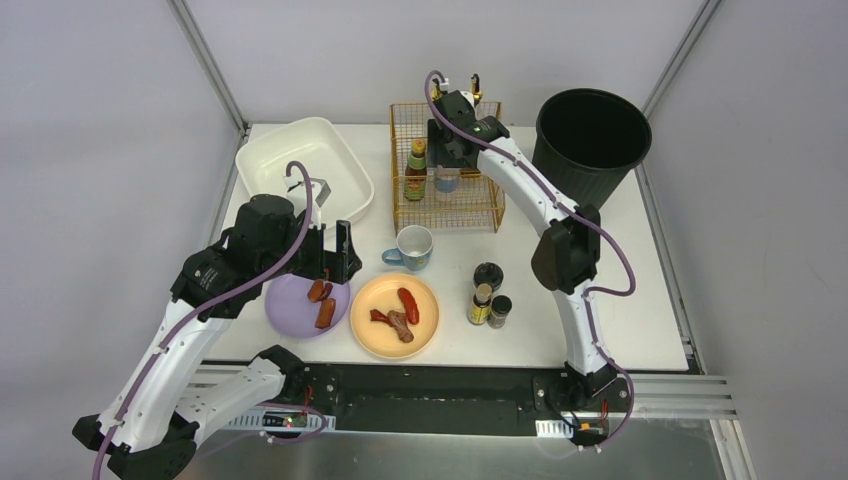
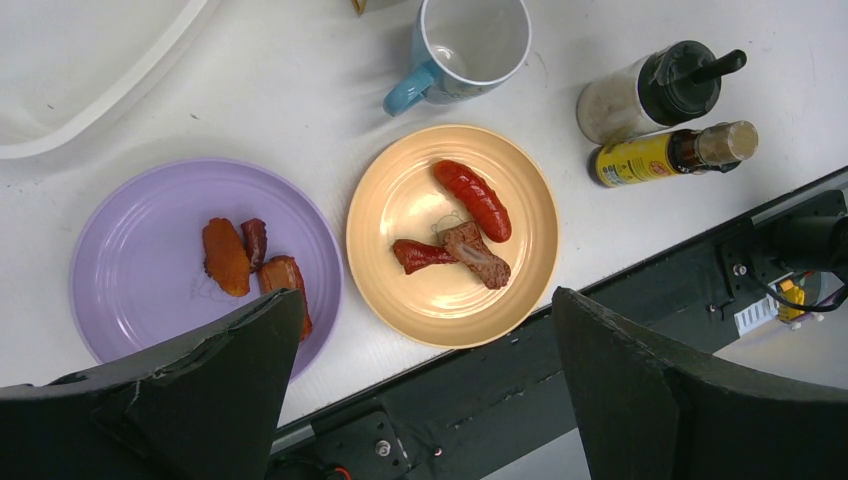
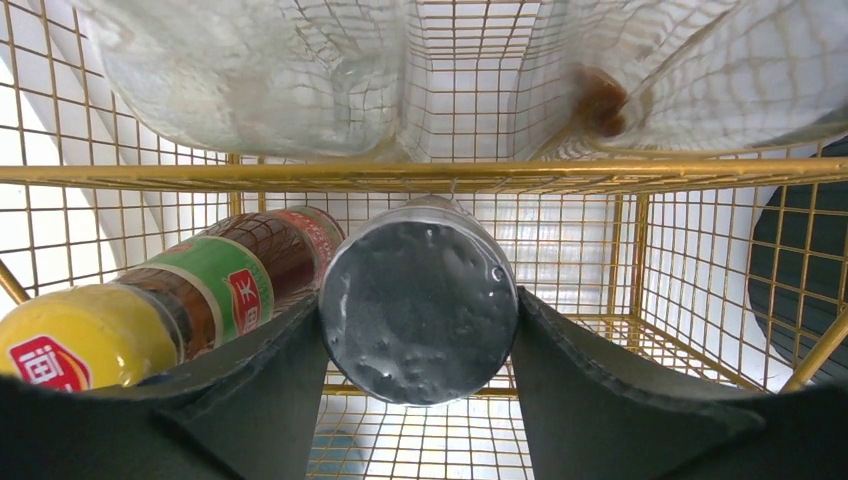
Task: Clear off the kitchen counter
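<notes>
Counter fills mid top view, ahead of both arm bases. Left tool spread wide, above purple plate and yellow plate. Both plates carry food pieces. Right tool opening around grey-lidded jar inside gold wire basket, beside sauce bottle.

White counter, lilac plate (gold basket)

table: matt white
basket: gold metal wire
yellow plate: glossy, smooth
jar lid: dull grey metal, pitted
bin: black plastic
</notes>
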### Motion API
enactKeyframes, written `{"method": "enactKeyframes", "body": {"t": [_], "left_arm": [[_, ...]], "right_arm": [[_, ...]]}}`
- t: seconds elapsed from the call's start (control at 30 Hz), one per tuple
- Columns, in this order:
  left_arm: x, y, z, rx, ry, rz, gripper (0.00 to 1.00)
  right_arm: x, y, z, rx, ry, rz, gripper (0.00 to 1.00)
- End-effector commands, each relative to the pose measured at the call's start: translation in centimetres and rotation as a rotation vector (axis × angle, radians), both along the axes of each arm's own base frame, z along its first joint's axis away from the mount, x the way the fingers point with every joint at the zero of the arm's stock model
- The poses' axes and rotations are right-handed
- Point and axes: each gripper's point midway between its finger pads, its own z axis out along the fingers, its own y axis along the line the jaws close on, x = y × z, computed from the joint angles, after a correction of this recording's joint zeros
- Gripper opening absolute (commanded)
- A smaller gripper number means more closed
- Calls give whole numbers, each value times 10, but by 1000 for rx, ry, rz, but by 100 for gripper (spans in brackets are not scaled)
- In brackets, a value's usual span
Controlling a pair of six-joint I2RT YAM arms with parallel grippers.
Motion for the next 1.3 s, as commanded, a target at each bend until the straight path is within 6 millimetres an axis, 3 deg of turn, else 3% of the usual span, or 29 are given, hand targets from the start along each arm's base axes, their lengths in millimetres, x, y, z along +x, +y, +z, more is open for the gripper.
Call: {"method": "enactKeyframes", "body": {"t": [0.0,0.3,0.57,0.93,1.17,1.27], "left_arm": [[1,-3,11,-17,-34,-15,100],[2,-4,10,-21,-27,-16,100],[3,-4,11,-22,-29,-11,100],[2,2,11,-8,-47,2,100],[2,4,11,-11,-50,18,100],[2,3,12,-14,-48,21,99]], "right_arm": [[11,2,21,50,-65,-33,67],[-1,-8,52,70,-110,-38,73],[-35,-29,91,87,-181,-38,76],[-118,-69,111,56,-199,15,78],[-178,-94,101,17,-144,56,79],[-200,-104,87,20,-110,47,79]]}}
